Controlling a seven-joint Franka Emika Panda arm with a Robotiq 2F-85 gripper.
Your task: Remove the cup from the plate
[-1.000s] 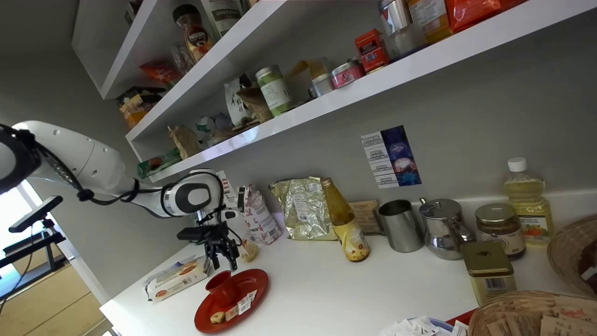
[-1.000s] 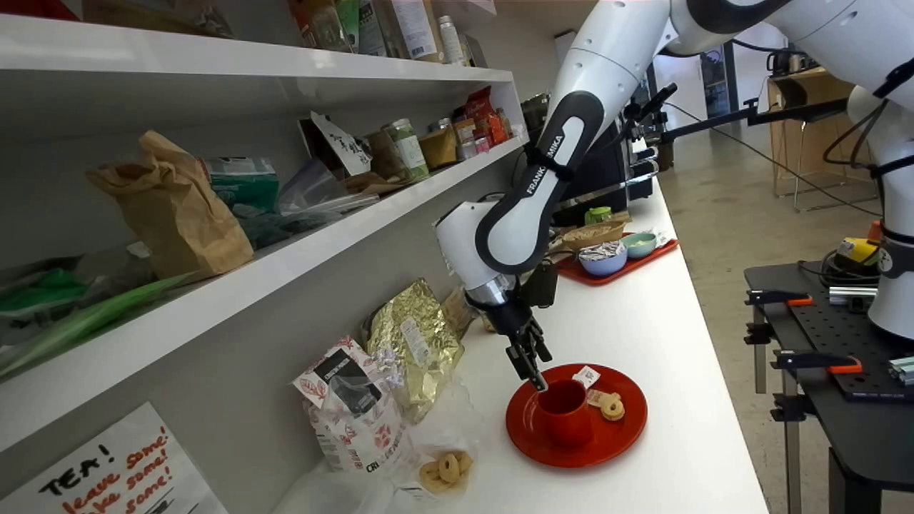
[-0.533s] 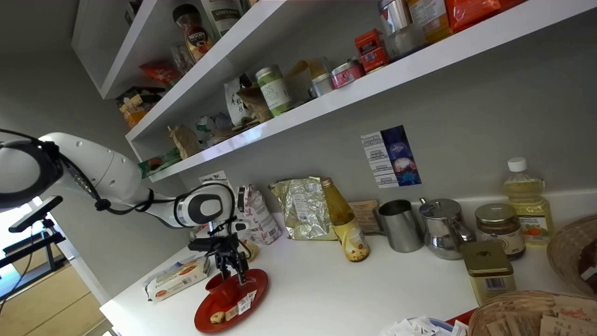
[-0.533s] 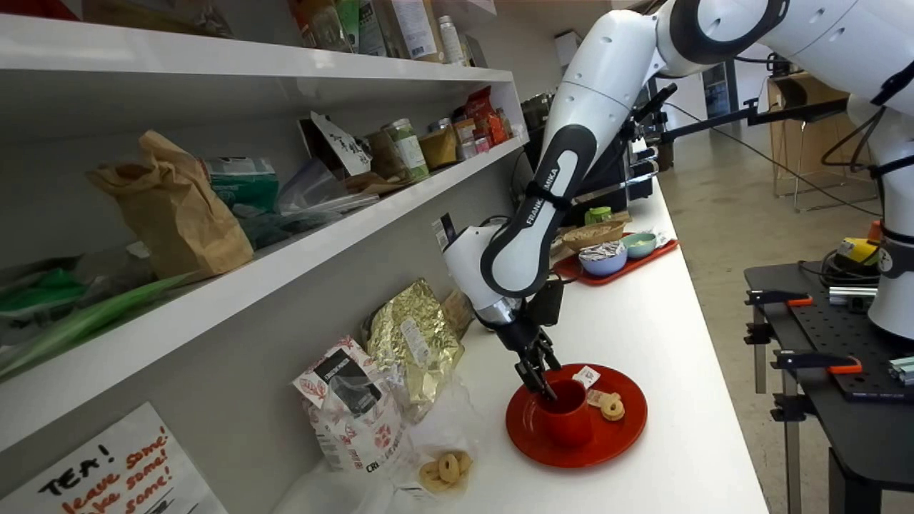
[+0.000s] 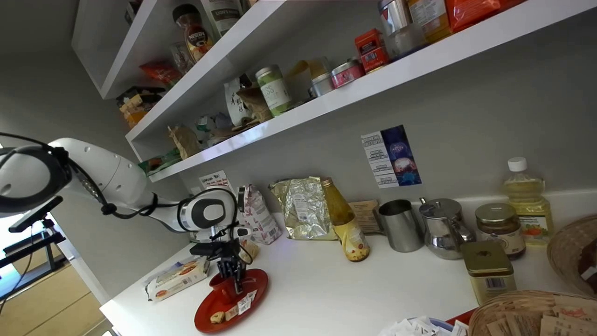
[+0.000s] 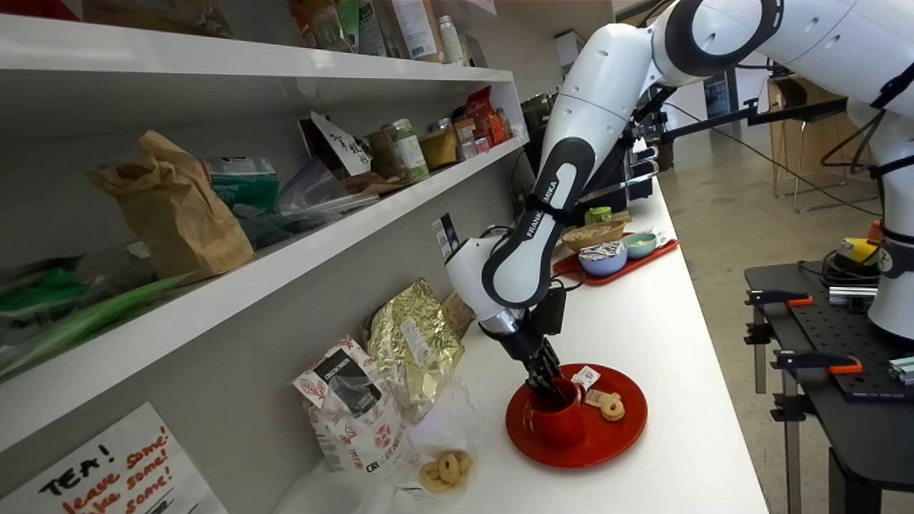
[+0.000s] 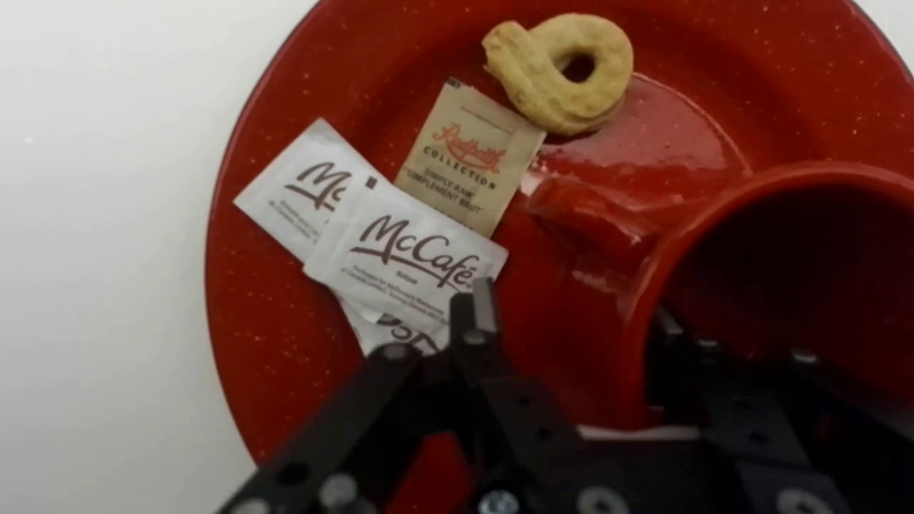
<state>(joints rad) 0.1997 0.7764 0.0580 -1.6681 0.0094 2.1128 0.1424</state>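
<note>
While the cup (image 6: 560, 425) is borne by the plate (image 6: 623, 441), its wall is straddled by the gripper (image 7: 570, 321), whose fingers (image 7: 485, 307) are spread, one inside, one apart outside; nothing is clamped. Probably light, stiff and slippery, the cup is best pinched across the rim, clear of the handle (image 7: 593, 216).

Rounded white robot arm (image 6: 601, 82) with curved black bands (image 6: 677, 39). Near two o'clock in an exterior view, a black strap (image 6: 548, 207) crosses white lettering (image 6: 533, 224), "FRANK" legible. At nine o'clock in an exterior view, a black cable (image 5: 87, 183) loops along the arm. A silver collar (image 6: 503, 323) meets the black gripper (image 7: 569, 325), its round screws (image 7: 498, 502) shiny at six o'clock in the wrist view.
</note>
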